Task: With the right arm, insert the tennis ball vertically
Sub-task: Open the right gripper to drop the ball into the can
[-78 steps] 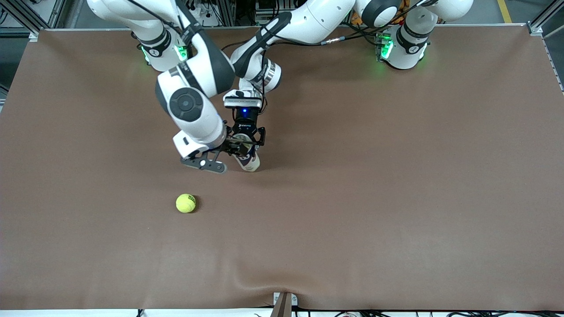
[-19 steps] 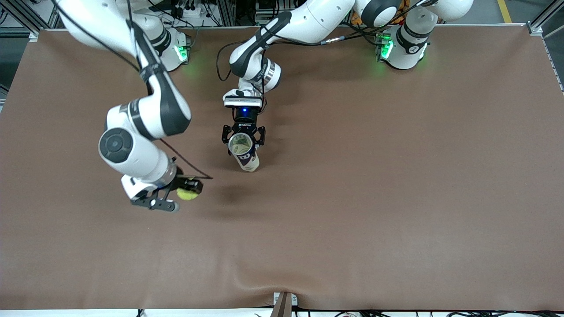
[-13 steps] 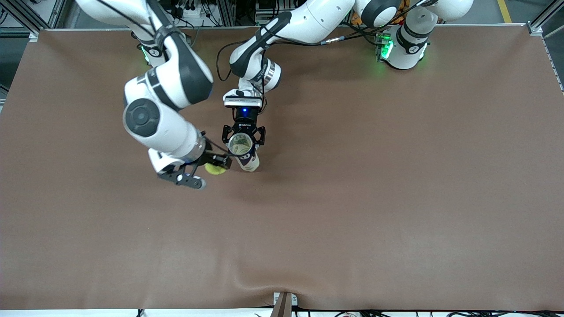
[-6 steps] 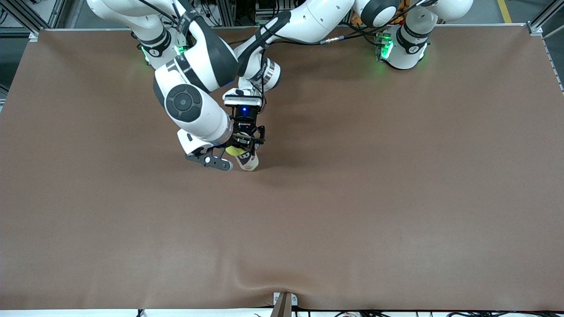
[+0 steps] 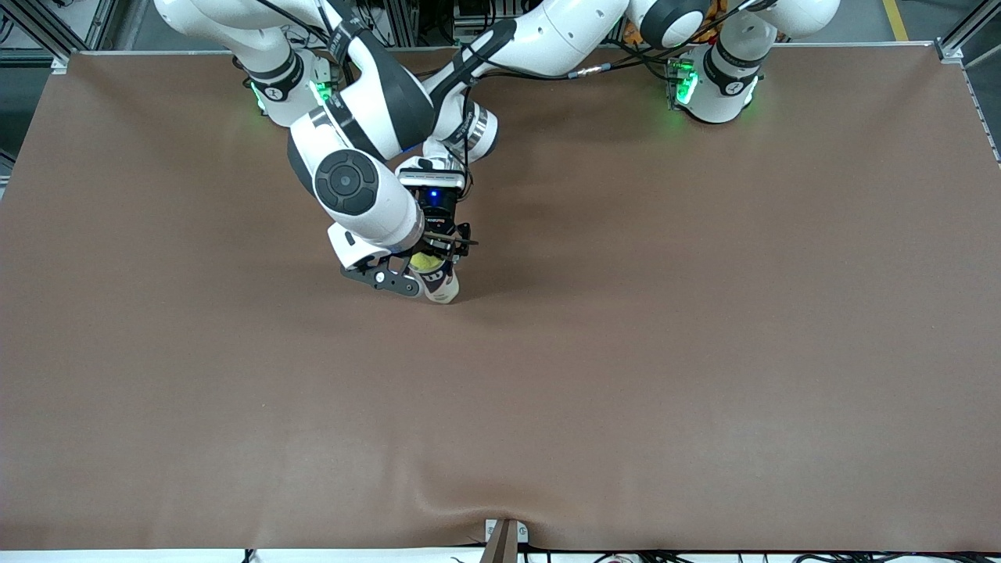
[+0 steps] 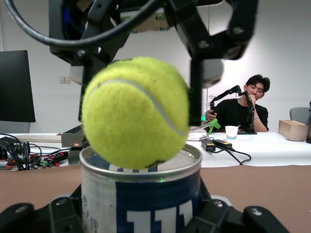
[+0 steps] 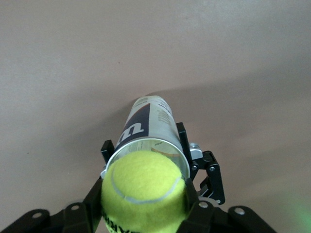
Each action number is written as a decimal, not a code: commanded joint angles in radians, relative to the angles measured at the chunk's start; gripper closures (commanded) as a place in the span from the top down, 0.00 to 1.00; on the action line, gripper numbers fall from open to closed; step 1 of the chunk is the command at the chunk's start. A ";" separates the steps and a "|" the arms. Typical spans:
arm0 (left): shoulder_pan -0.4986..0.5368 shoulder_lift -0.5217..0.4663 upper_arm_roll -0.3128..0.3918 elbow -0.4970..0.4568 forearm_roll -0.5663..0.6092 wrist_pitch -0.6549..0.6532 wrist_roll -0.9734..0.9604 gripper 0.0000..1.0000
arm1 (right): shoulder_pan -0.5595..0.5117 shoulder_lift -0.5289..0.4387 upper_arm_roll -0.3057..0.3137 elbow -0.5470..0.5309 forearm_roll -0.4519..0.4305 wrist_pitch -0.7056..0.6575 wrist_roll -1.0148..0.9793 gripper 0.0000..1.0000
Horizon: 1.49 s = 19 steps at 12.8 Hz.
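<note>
A yellow-green tennis ball [image 5: 425, 262] is in my right gripper [image 5: 426, 263], which is opening directly over the open mouth of an upright white and blue can [image 5: 443, 287]. In the left wrist view the ball [image 6: 136, 111] sits at the can's metal rim [image 6: 141, 162], with the right gripper's fingers [image 6: 197, 73] on either side. My left gripper [image 5: 439, 244] is shut on the can [image 6: 141, 199] near its top and holds it standing on the table. In the right wrist view the ball [image 7: 143, 191] covers most of the can's mouth [image 7: 148, 124].
The brown table cover [image 5: 626, 352] is bare around the can. The two arms cross closely above the can. The left gripper's black linkage [image 7: 209, 174] sits right beside the ball.
My right gripper picked the ball up off the table and carried it to the can; in the last half second it shifted onto the can's mouth. The left gripper and can stayed still.
</note>
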State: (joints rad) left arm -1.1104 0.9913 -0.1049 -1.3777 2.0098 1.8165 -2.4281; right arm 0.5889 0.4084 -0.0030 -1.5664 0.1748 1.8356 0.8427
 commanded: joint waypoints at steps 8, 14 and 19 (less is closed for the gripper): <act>-0.006 0.009 0.002 0.008 0.017 -0.017 -0.032 1.00 | -0.011 -0.025 -0.020 -0.003 -0.015 -0.016 0.021 1.00; -0.008 0.004 -0.002 0.009 0.000 -0.017 -0.029 1.00 | -0.182 -0.065 -0.054 0.060 -0.160 -0.018 -0.144 1.00; -0.020 0.000 -0.012 0.002 -0.029 -0.017 -0.026 1.00 | -0.365 -0.140 -0.054 0.065 -0.159 -0.033 -0.414 1.00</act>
State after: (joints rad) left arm -1.1198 0.9914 -0.1189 -1.3756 1.9960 1.8083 -2.4329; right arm 0.2695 0.3064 -0.0763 -1.4961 0.0243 1.8222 0.4944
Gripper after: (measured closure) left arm 0.000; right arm 0.000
